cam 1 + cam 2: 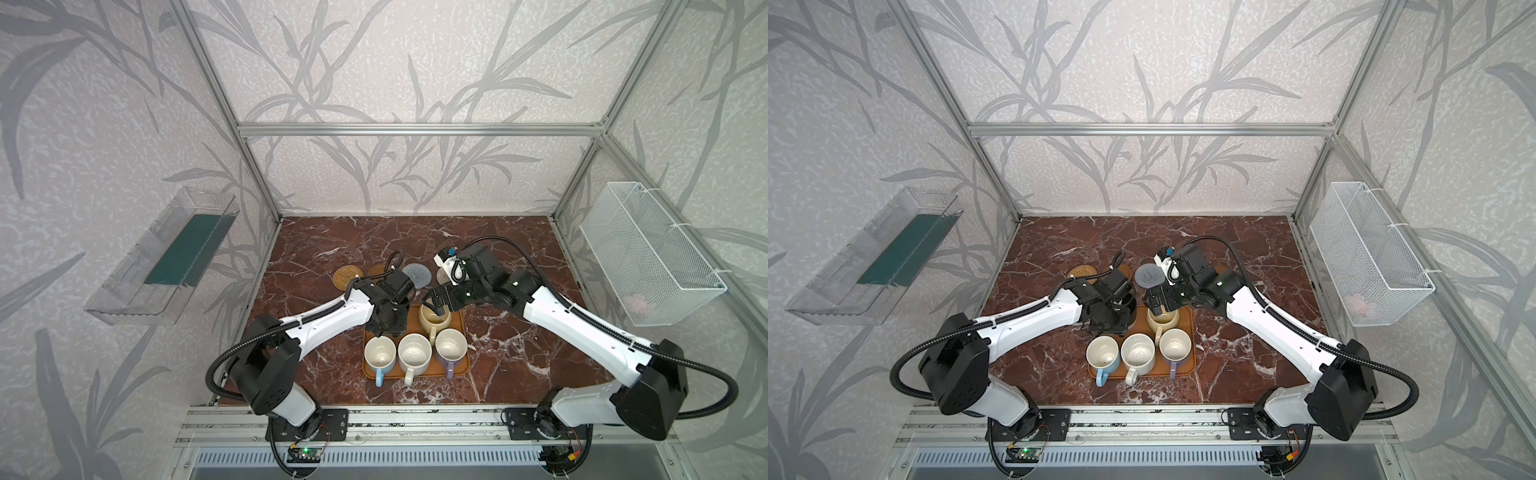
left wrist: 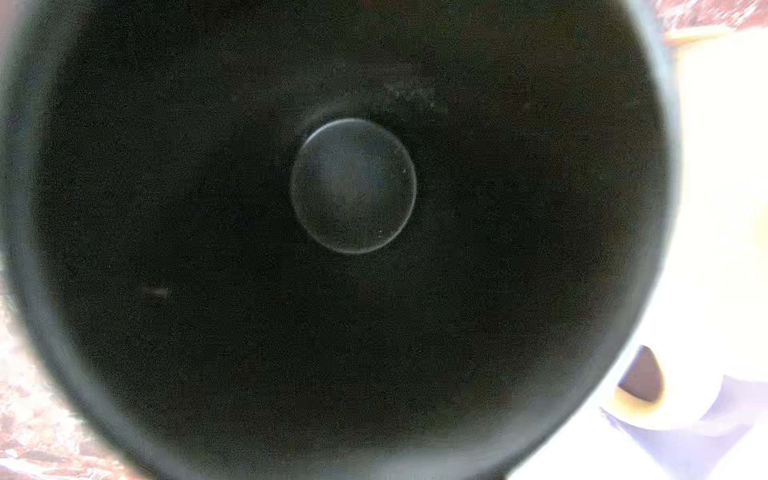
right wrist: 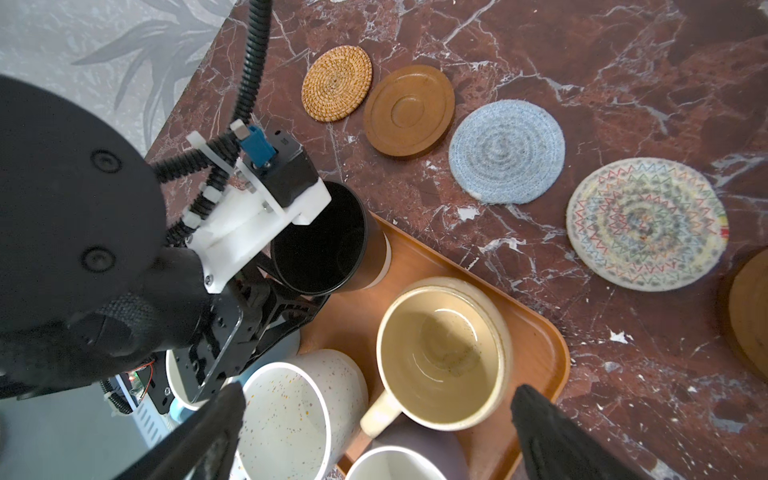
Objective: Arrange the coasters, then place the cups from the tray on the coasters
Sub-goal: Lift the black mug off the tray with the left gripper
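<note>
Jaws of right gripper [image 3: 376, 397] spread wide over squat cream-yellow glazed mug [image 1: 434, 319], upper right on orange-brown rectangular tray [image 3: 536, 345], mid-frame. Left gripper [image 1: 388, 326] at black tapered mug [image 3: 320, 245]; its jaws hidden, grip unclear. Ceramic likely heavy, slick, chippable: pinch wall at rim.

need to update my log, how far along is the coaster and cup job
Done: five coasters lie in a row beside the tray. In hand: the left claw is at the black cup, grip unclear; the right claw hangs open over the cream-yellow cup. Left: all five cups are on the tray, none on a coaster.
</note>
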Robot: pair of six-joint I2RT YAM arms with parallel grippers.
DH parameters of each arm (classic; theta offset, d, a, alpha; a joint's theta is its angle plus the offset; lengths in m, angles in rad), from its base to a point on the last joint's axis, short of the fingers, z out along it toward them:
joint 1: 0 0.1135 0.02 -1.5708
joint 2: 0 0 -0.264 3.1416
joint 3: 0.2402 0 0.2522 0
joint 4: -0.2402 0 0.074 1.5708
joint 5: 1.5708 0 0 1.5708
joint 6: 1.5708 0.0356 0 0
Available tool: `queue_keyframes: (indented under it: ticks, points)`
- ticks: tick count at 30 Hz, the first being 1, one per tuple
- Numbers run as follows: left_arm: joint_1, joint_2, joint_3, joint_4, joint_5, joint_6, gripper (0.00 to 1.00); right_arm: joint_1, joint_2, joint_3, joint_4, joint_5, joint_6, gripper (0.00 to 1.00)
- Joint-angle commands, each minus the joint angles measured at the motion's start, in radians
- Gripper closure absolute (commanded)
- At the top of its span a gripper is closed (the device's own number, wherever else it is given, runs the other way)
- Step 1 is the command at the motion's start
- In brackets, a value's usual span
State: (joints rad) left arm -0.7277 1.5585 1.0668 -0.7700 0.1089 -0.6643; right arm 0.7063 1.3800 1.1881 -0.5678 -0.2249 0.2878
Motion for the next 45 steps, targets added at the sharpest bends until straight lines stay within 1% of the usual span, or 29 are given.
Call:
queue_keyframes:
  ticks: [1,9,12,17,27,37,45]
  points:
    - [-0.003,0.009,0.022,-0.013,-0.026,0.011,0.61,0.005,0.014,0.043,-0.03,0.016,-0.018,0.01]
    - [-0.003,0.02,0.019,0.005,-0.028,0.015,0.62,0.005,0.011,0.041,-0.028,0.022,-0.015,0.0]
    - [-0.003,0.02,0.026,0.003,-0.031,0.017,0.64,0.005,0.011,0.042,-0.031,0.024,-0.016,0.0]
    - [-0.003,-0.006,0.035,-0.015,-0.034,0.016,0.73,0.005,0.003,0.039,-0.031,0.025,-0.016,0.01]
    - [-0.003,-0.05,0.074,-0.044,-0.048,0.018,1.0,0.006,0.007,0.04,-0.022,0.022,-0.013,0.0]
    - [-0.003,-0.105,0.101,-0.063,-0.071,0.022,1.0,0.005,-0.024,0.018,0.011,0.002,-0.016,0.0]
    - [0.001,-0.135,0.139,-0.099,-0.096,0.039,1.0,0.01,-0.077,-0.023,0.094,-0.086,-0.03,0.01]
